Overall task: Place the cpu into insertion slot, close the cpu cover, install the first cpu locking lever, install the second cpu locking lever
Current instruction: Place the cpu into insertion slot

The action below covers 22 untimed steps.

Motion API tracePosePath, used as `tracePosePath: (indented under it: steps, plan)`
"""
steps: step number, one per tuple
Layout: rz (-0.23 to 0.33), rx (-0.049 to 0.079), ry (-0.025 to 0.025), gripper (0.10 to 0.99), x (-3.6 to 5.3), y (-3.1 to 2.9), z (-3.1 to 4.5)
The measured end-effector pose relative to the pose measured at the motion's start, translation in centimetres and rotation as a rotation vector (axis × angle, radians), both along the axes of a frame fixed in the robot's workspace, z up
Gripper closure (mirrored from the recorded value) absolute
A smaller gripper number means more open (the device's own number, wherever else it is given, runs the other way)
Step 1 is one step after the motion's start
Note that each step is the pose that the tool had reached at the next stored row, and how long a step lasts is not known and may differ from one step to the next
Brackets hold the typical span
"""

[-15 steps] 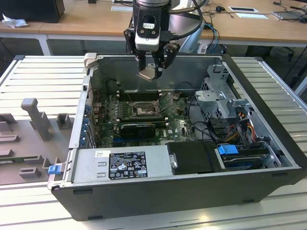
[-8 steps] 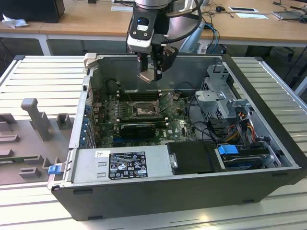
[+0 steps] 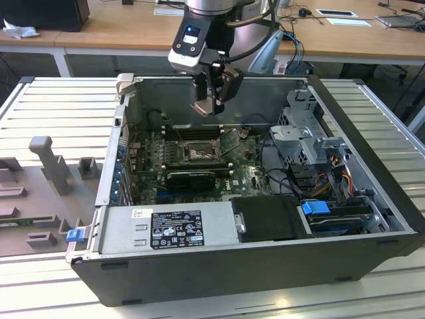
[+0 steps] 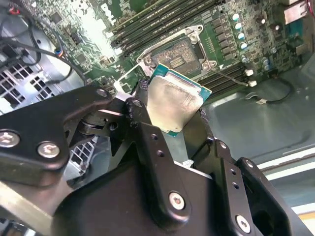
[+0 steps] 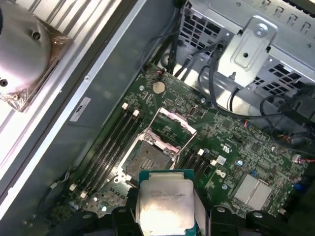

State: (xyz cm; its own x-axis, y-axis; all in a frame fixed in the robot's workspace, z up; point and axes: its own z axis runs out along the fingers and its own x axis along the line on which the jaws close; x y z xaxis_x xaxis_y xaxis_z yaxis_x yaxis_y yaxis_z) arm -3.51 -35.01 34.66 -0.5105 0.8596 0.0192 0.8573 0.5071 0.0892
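Status: gripper point(image 3: 212, 101) clamping cpu point(image 5: 165, 204) by its edges, hovering above open socket point(image 3: 198, 154) at 6 o'clock in exterior view; cpu cover point(image 5: 179, 123) standing raised.
Risk: cpu tilting or misaligning, likely bending socket pins.

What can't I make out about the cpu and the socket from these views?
1. cpu underside: it faces away in both wrist views, so its contacts are hidden.
2. cpu's held edge: in the first wrist view it is covered by the gripper and cut off by the picture edge.
3. socket near side: in the first wrist view it is partly hidden behind the cpu.
4. socket contacts: in the exterior view they are too small to judge.
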Motion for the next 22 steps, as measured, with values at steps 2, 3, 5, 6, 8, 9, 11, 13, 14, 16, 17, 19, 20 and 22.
tracePosePath:
  steps: [2, 3, 5, 6, 8, 9, 11, 13, 14, 16, 17, 19, 20, 22]
  plan:
    - [-0.023, 0.000, -0.0001, 0.557, 0.00, 0.00, -0.08]
    - [-0.040, 0.000, 0.0000, 0.557, 0.00, 0.00, -0.13]
    - [-0.073, 0.000, 0.0000, 0.557, 0.00, 0.00, -0.21]
    - [-0.089, 0.000, 0.0000, 0.557, 0.00, 0.00, -0.25]
    - [-0.136, 0.000, 0.0000, 0.557, 0.00, 0.00, -0.40]
    - [-0.154, 0.000, 0.0000, 0.557, 0.00, 0.00, -0.46]
    - [-0.189, 0.000, 0.0000, 0.557, 0.00, 0.00, -0.59]
    - [-0.221, 0.000, 0.0000, 0.557, 0.00, 0.00, -0.72]
    - [-0.240, 0.000, 0.0000, 0.557, 0.00, 0.00, -0.85]
    - [-0.270, 0.000, 0.0028, 0.557, 0.01, 0.00, -1.10]
    - [-0.276, -0.001, 0.0054, 0.557, 0.02, 0.00, -1.19]
    - [-0.295, -0.003, 0.0109, 0.557, 0.10, 0.00, -1.47]
    - [-0.307, -0.005, 0.0123, 0.557, 0.20, 0.00, -1.66]
    - [-0.319, -0.008, 0.0119, 0.557, 0.26, 0.00, -1.84]
